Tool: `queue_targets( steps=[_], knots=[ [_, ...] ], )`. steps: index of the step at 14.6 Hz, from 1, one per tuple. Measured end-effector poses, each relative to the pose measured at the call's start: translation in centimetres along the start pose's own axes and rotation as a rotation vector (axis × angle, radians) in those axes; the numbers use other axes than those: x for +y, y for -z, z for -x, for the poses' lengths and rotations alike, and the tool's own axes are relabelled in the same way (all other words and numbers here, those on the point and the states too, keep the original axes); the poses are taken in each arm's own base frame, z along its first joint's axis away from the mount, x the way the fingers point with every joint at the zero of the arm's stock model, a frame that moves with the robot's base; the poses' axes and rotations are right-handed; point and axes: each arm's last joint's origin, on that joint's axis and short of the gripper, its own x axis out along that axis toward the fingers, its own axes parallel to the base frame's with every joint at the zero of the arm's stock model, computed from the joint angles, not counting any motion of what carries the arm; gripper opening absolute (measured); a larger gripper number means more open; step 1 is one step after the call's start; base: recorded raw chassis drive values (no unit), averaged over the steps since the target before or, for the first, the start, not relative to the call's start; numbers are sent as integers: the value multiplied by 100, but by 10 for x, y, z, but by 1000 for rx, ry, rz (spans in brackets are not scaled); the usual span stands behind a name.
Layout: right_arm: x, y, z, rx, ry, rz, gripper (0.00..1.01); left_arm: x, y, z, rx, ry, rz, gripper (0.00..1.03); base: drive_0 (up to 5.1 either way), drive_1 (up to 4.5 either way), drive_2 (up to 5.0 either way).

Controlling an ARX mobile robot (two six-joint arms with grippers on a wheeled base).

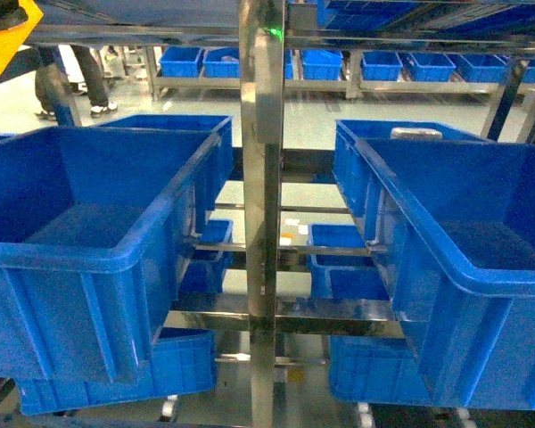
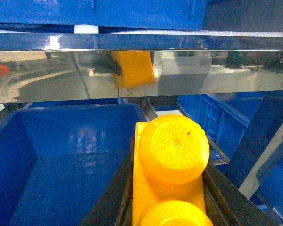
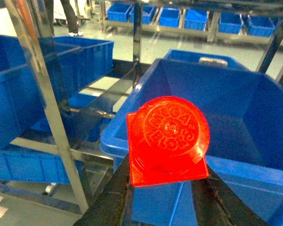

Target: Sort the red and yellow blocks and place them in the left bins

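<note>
My left gripper (image 2: 170,190) is shut on a yellow block (image 2: 172,155) with two round studs, its black fingers (image 2: 114,197) pressing both long sides. It hangs over the right part of an open blue bin (image 2: 56,160). The same yellow block (image 1: 4,34) shows at the head view's top left corner, above the large left bin (image 1: 116,259). My right gripper (image 3: 167,172) is shut on a red block (image 3: 167,139) with one round stud, held above the near rim of a blue bin (image 3: 236,108). In the head view the right gripper is out of sight.
A shiny vertical rack post (image 1: 261,214) splits the head view between the left bin and a right bin (image 1: 464,267). A horizontal steel rail (image 2: 141,66) runs just above the left gripper. More blue bins (image 1: 357,64) line shelves behind, and a person (image 1: 67,85) stands at back left.
</note>
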Motion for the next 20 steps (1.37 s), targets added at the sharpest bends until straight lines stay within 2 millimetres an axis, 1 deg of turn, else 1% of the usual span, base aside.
queue_targets(
  steps=[2,4,5,9,12,13,15,17,18,20],
  knots=[
    [-10,7,-19,40,-1,-11,28,0,0,0,0,0,0,27,0,0,0],
    [-29,-7,-54,11,19,-5,28,0,0,0,0,0,0,27,0,0,0],
    [-37,-9,-74,28,24,-5,28,0,0,0,0,0,0,27,0,0,0],
    [-65,-9,-133,109,37,-19,28,0,0,0,0,-1,0,27,0,0,0],
    [-89,1,-182,214,51,-43,28,0,0,0,-1,0,-1,27,0,0,0],
    [-102,8,-198,264,70,-56,28,0,0,0,0,0,0,27,0,0,0],
    [-123,18,-223,337,92,-72,28,0,0,0,0,0,0,27,0,0,0],
    [-145,20,-249,403,111,-90,28,0,0,0,-1,0,-1,27,0,0,0],
    [-153,22,-258,432,120,-80,28,0,0,0,0,0,0,27,0,0,0],
    [-160,29,-267,500,109,-88,28,0,0,0,-2,0,-1,27,0,0,0]
  ],
)
